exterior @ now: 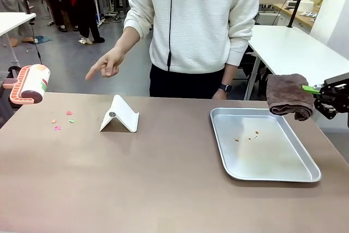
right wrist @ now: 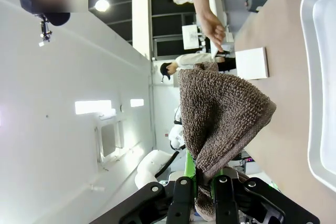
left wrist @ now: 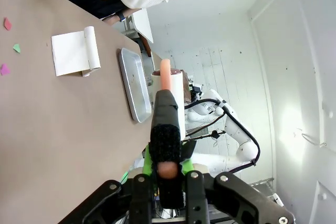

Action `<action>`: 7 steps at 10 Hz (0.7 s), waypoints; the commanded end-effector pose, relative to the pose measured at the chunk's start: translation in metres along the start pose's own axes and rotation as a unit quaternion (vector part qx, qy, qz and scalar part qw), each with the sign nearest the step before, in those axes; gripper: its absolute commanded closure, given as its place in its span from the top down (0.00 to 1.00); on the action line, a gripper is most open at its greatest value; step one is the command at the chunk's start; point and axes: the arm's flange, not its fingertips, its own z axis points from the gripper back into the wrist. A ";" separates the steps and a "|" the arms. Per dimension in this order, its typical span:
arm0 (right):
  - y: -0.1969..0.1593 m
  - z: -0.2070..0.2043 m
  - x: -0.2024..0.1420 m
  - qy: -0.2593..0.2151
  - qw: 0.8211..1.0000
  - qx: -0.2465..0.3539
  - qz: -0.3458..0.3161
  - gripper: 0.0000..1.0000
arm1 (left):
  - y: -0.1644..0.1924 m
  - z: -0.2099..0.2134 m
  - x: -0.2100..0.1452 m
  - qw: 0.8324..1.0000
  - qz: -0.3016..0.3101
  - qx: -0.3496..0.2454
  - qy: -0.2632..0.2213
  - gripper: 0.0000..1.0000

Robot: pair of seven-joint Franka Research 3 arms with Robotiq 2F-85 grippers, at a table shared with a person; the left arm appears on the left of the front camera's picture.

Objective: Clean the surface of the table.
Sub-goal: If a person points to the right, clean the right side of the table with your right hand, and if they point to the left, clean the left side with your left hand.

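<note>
Cleaning looks about to start: the left gripper (left wrist: 167,182) clamps a lint roller (exterior: 34,83) at the far left corner of the table (exterior: 163,178), the right gripper (right wrist: 202,184) pinches a brown towel (exterior: 288,95) by its far right corner (a person's hand (exterior: 109,65) points at coloured scraps (exterior: 64,120) nearby), so the roller should lower onto them.

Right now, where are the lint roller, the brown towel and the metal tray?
lint roller (exterior: 34,82), front view, on its white roll.
brown towel (exterior: 288,95), front view, middle of the cloth.
metal tray (exterior: 272,156), front view, bare floor.
</note>
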 end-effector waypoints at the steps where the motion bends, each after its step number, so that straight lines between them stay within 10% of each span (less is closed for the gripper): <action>1: 0.004 0.001 -0.001 -0.001 1.000 0.001 -0.007 0.00 | -0.005 0.000 -0.002 1.000 -0.005 -0.001 0.006 0.08; 6: 0.004 0.001 -0.001 -0.001 1.000 0.001 -0.007 0.00 | -0.005 0.000 -0.002 1.000 -0.005 -0.001 0.006 0.08; 7: 0.004 0.001 -0.001 -0.001 1.000 0.001 -0.007 0.00 | 0.000 0.000 0.000 1.000 0.000 0.000 0.000 0.22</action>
